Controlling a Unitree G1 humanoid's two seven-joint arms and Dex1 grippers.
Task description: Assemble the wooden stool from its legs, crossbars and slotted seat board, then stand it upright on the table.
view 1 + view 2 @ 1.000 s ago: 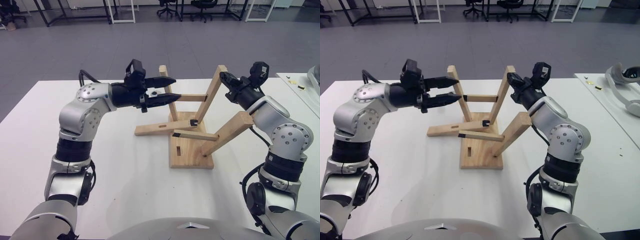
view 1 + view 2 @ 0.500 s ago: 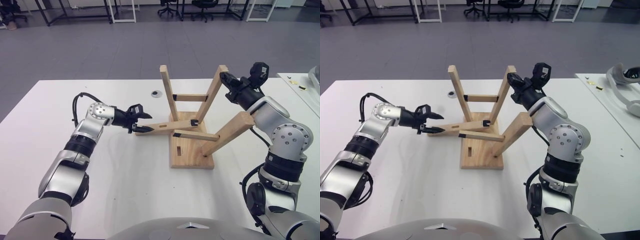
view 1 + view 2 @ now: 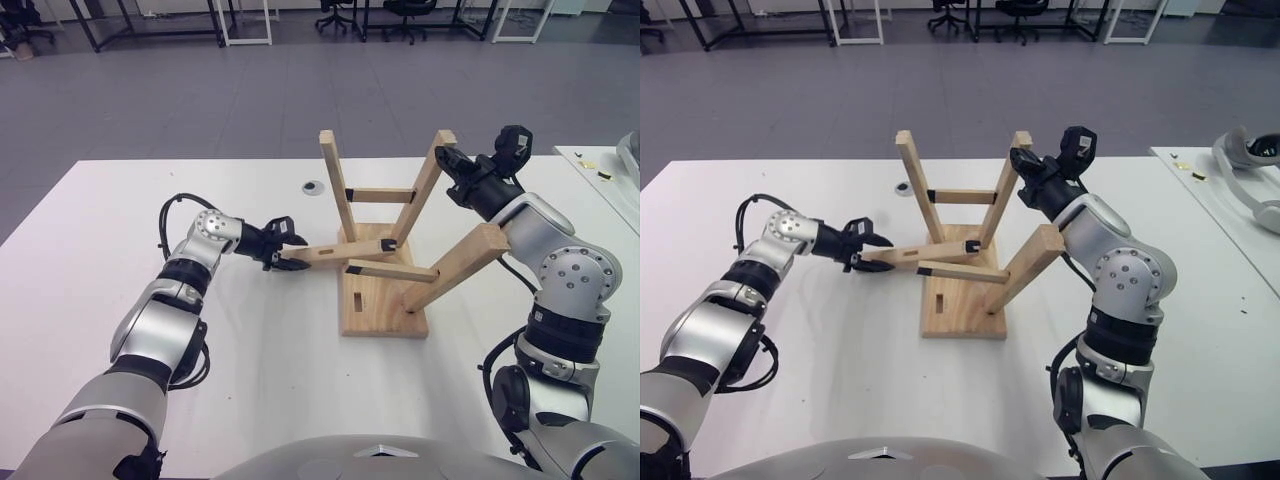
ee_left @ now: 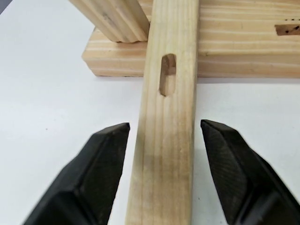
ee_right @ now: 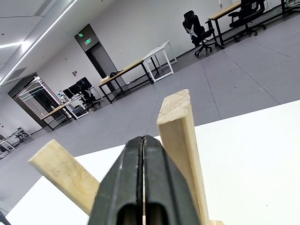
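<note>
The slotted seat board [image 3: 381, 309] lies flat on the white table. Two legs stand upright at its back, joined by a crossbar [image 3: 380, 195]. A third leg [image 3: 455, 265] leans at the right with a crossbar [image 3: 390, 270] sticking out of it. A loose leg [image 3: 335, 250] with a mortise slot [image 4: 167, 74] lies slanted across the board's left corner. My left gripper [image 3: 286, 251] is open, its fingers [image 4: 105, 154] standing either side of that leg's outer end without touching it. My right gripper [image 3: 450, 170] is shut and empty, beside the top of the right upright leg [image 5: 180, 136].
A small round grommet [image 3: 314, 187] sits in the table behind the stool. A white headset [image 3: 1250, 150] lies on a neighbouring table at the far right. Open tabletop lies to the left and front.
My left arm came down from beside the upright legs to table level and moved its open gripper around the lying leg's end. The right arm stayed put.
</note>
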